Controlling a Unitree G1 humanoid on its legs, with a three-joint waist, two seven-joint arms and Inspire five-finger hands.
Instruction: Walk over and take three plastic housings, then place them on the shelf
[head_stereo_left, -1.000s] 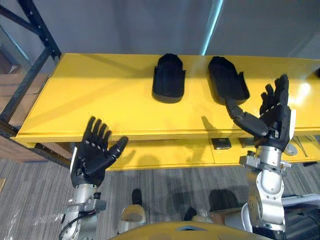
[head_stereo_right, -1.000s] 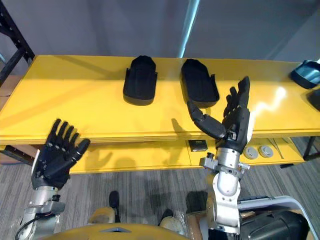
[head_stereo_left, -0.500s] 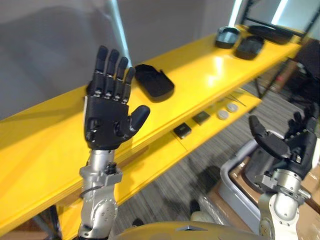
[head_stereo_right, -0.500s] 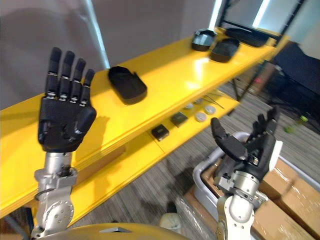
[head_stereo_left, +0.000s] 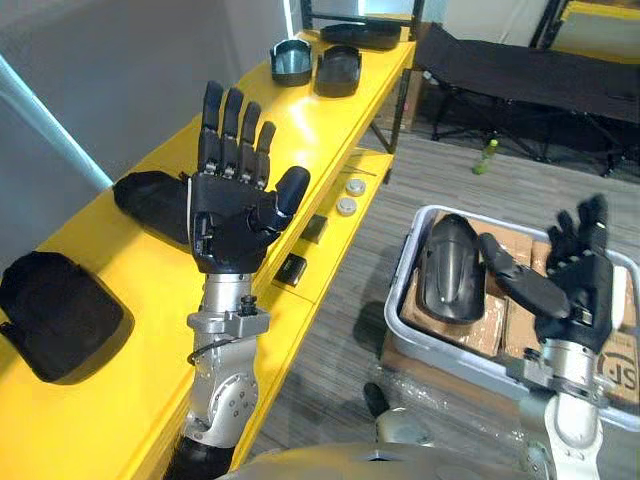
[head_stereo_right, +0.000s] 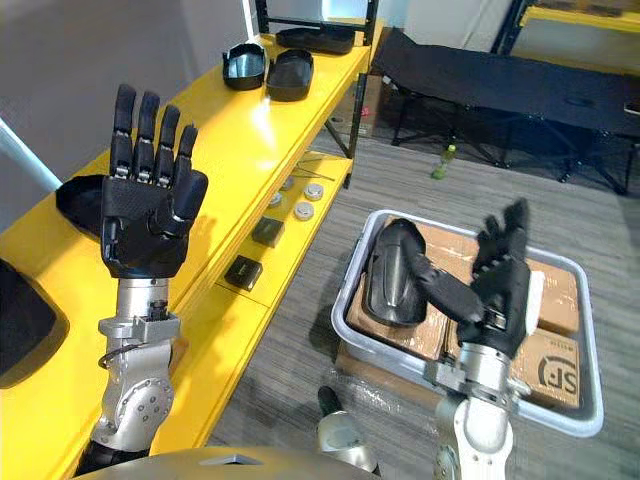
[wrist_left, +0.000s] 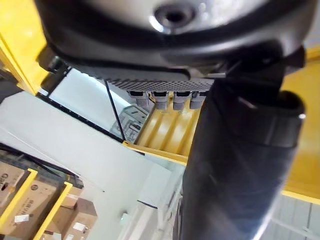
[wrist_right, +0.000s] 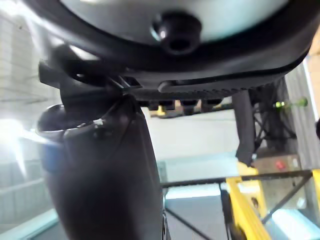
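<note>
Left eye view: left hand (head_stereo_left: 235, 225), right hand (head_stereo_left: 583, 290) splayed; housing (head_stereo_left: 450, 270) in grey bin (head_stereo_left: 455, 360).

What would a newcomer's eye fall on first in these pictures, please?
The left hand, raised with straight fingers in front of the long yellow shelf, where black housings lie. Next, the grey tray on the floor beside the open right hand, with another black housing on the boxes inside.
</note>
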